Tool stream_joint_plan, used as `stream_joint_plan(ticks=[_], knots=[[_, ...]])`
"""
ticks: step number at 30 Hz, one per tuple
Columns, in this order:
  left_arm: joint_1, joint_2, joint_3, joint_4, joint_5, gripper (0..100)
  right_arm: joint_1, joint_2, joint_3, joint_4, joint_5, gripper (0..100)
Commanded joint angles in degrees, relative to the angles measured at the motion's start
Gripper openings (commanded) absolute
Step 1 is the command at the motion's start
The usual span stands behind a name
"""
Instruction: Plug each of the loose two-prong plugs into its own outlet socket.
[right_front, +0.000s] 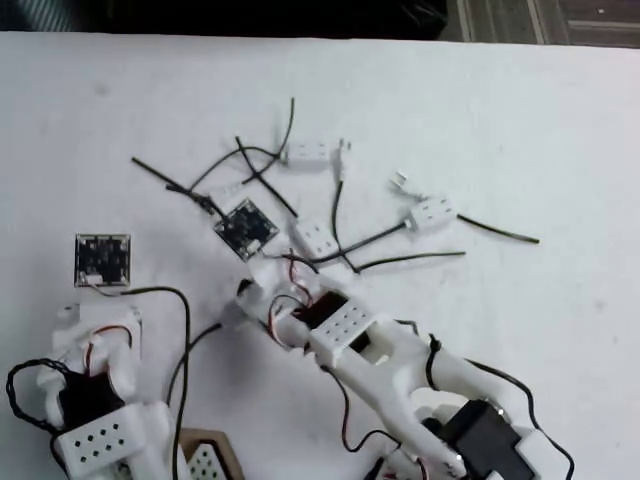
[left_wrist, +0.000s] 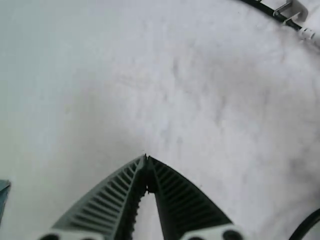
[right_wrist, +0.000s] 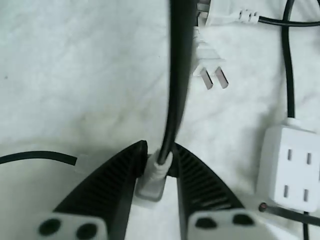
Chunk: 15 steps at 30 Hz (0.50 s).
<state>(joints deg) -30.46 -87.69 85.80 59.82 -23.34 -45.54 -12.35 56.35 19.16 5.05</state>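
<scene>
High view: the white counter (right_front: 560, 120) filled most of the frame, with a dark strip (right_front: 250, 15) of the room along its far edge. The right arm (right_front: 400, 370) lay across the near centre. The left arm (right_front: 95, 400) sat at the near left corner, partly cut off.

Three white socket blocks (right_front: 307, 153) (right_front: 432, 212) (right_front: 315, 237) lay among tangled black cables at mid-counter. What the two black square boards (right_front: 102, 258) (right_front: 246, 228) carried could not be made out.

In the right wrist view, the right pincer (right_wrist: 160, 147) was clamped on the held plug (right_wrist: 150, 185). The plug's long axis ran in line with the fingers. Its black cable (right_wrist: 175, 75) led straight away from the pincer, and its prongs were hidden. An outlet socket (right_wrist: 292, 170) lay face up just beside it, cut off at the frame edge. Farther out lay a loose plug (right_wrist: 207, 62), its two prongs pointing back toward the pincer at a slight slant.

In the left wrist view, the left pincer (left_wrist: 146, 159) was over bare counter with its tips together, gripping nothing.
</scene>
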Motion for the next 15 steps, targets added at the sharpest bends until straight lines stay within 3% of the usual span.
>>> stream_joint_plan(ticks=[1,15], knots=[[0.66,-0.31,-1.67,-0.97,0.35,3,0.92,0.22,-0.18,1.54,0.09,4.2],[0.66,-0.31,-1.67,-0.97,0.35,3,1.10,-7.96,0.18,6.90,-2.46,4.3]])
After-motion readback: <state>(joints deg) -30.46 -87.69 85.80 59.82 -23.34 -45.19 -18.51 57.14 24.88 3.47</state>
